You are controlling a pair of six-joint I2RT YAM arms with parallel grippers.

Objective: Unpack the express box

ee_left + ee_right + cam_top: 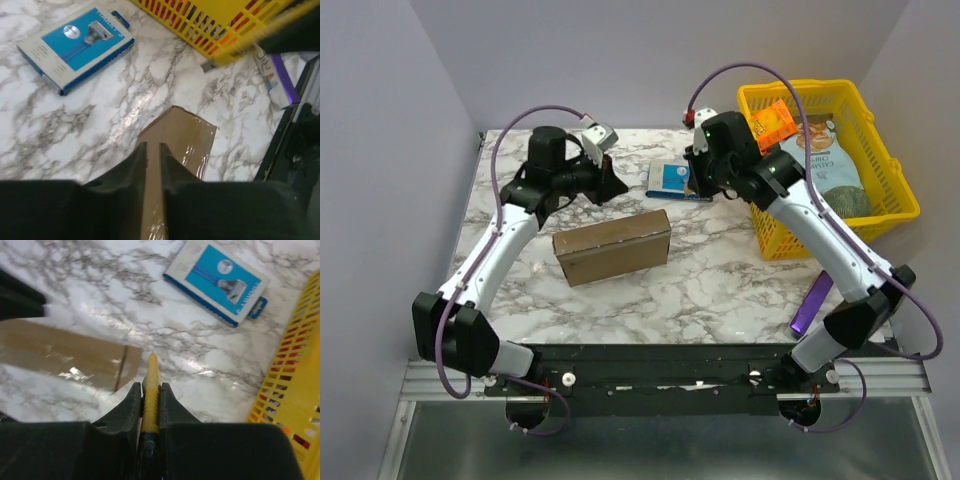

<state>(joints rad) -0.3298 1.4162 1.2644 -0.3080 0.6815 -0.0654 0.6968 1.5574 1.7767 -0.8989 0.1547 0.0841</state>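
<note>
1. The right gripper (150,390) is clenched on one slim yellow pointed tool (151,367), whose tip projects past the fingers
2. The left gripper (153,147) has its fingers a narrow gap apart, with brown cardboard showing in the gap; a grip cannot be confirmed
3. The express box (612,245), one in number, stands on a long narrow side at mid-table between the arms with its lid down; the left gripper is near its far long edge
4. Surface: the table (720,280) is white marble pattern with grey veining and glare patches
5. Room: the walls (650,60) are plain pale lilac-grey
6. Count: two arms; one blue box (670,180) picturing a razor, beyond the express box; one yellow basket (910,205) at far right, holding one orange packet (772,122) and one printed bag (830,160); one purple packet (812,305) beside the right arm
</note>
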